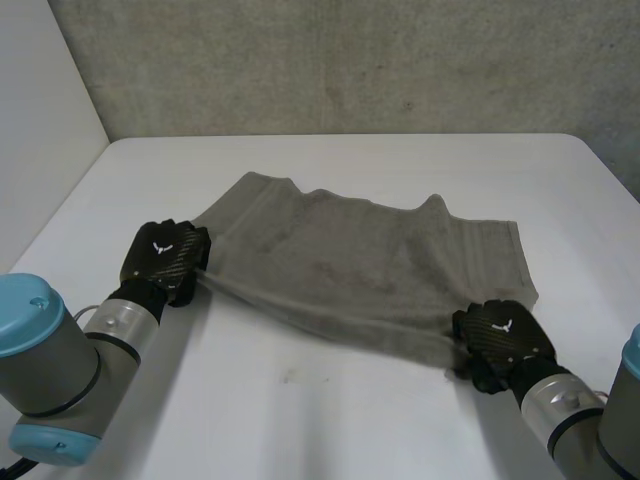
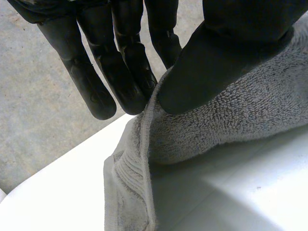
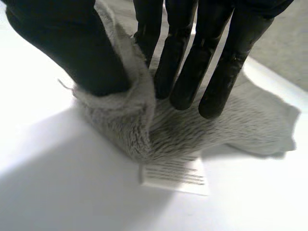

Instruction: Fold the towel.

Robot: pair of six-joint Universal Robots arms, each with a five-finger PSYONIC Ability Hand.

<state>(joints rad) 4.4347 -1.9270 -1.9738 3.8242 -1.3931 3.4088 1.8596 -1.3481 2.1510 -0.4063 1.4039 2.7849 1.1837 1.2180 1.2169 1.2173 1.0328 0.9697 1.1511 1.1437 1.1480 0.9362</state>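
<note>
Towel: a grey terry towel (image 1: 370, 265) lies across the middle of the white table (image 1: 300, 410). Its far edge is wavy, and its near edge is raised and drawn into a line between the two hands.
Label: a white tag (image 3: 175, 175) lies on the table at the towel's near-right corner, below the right hand's fingertips. It has several lines of dark print – too small to read.
Left hand: the left hand (image 1: 165, 255) is at the near-left corner, where its thumb pinches the hemmed edge against straight fingers (image 2: 130, 82).
Right hand: the right hand (image 1: 503, 335) is at the near-right corner, with a bunched fold clamped between thumb and fingers.
Texture: looped pile, with a flat ribbed band along the hem.
Surroundings: a speckled grey wall (image 1: 350, 60) stands behind the table – nothing lies on the towel.
</note>
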